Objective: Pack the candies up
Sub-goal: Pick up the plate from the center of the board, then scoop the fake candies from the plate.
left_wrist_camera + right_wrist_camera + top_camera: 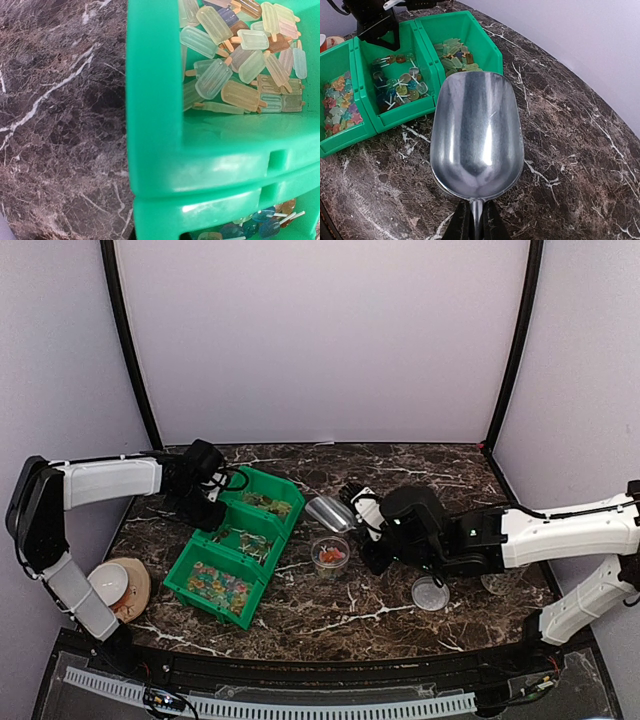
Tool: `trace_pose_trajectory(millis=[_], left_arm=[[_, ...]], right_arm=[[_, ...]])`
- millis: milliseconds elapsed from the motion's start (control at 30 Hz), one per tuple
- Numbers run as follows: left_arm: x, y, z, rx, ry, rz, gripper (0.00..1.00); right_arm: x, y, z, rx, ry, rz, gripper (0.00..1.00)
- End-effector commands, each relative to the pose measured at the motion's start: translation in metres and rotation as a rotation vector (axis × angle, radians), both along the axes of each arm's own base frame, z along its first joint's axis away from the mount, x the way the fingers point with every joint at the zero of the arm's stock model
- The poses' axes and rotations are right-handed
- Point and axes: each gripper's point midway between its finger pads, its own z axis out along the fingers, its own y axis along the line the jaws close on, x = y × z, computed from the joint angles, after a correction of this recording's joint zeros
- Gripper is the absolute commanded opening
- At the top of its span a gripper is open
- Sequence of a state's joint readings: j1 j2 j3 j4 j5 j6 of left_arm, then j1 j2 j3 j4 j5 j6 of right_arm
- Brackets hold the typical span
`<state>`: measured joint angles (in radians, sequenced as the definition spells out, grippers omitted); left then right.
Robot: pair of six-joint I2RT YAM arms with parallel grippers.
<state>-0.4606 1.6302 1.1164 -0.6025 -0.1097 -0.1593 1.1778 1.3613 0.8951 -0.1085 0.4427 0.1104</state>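
Lit softly and evenly from above, fairly bright throughout. Pale glare streaks down the scoop (477, 135), centre of right wrist view. Soft sheen on the bin (200, 165) rim, lower left wrist view; candies (220, 75) sharp upper right. Overhead view grainy, bowed at the edges.

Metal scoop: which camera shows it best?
Right wrist: the scoop fills the middle of the frame, bowl empty, its handle clamped by the right gripper. Top external shows it small, near the clear tub. Left wrist shows none of it.
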Motion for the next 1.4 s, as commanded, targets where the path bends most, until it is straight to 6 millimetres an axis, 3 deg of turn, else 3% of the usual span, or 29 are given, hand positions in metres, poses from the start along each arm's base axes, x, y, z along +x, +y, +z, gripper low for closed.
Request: trace_pose_trajectory(millis=[0, 167, 200, 233, 333, 767, 1133, 1367], left_arm=[[-0.011, -0.003, 0.029, -0.028, -0.062, -0.035, 0.00], [-0.026, -0.008, 0.023, -0.004, -0.040, -0.086, 0.00], [-0.028, -0.008, 0.023, 0.002, -0.040, -0.094, 0.00], [-0.030, -0.009, 0.023, 0.003, -0.042, -0.100, 0.00], [-0.034, -0.009, 0.025, 0.006, -0.051, -0.112, 0.00], [-0.044, -0.020, 0.003, 0.048, -0.041, -0.227, 0.00], [-0.045, -0.026, 0.002, 0.021, -0.038, -0.245, 0.00], [-0.044, -0.027, 0.007, 0.011, -0.057, -0.245, 0.00]], right_arm=[[0.011, 0.008, 0.019, -0.023, -0.030, -0.019, 0.00], [0.023, 0.007, 0.021, -0.152, -0.048, -0.062, 0.00], [0.025, 0.004, 0.014, -0.201, -0.049, -0.073, 0.00], [0.029, 0.006, 0.023, -0.207, -0.060, -0.083, 0.00], [0.033, 0.006, 0.024, -0.284, -0.064, -0.090, 0.00], [0.033, 0.029, 0.004, -0.557, 0.016, 0.021, 0.00], [0.018, 0.052, -0.014, -0.710, 0.034, 0.135, 0.00], [0.024, 0.064, -0.024, -0.795, 0.012, 0.127, 0.00]])
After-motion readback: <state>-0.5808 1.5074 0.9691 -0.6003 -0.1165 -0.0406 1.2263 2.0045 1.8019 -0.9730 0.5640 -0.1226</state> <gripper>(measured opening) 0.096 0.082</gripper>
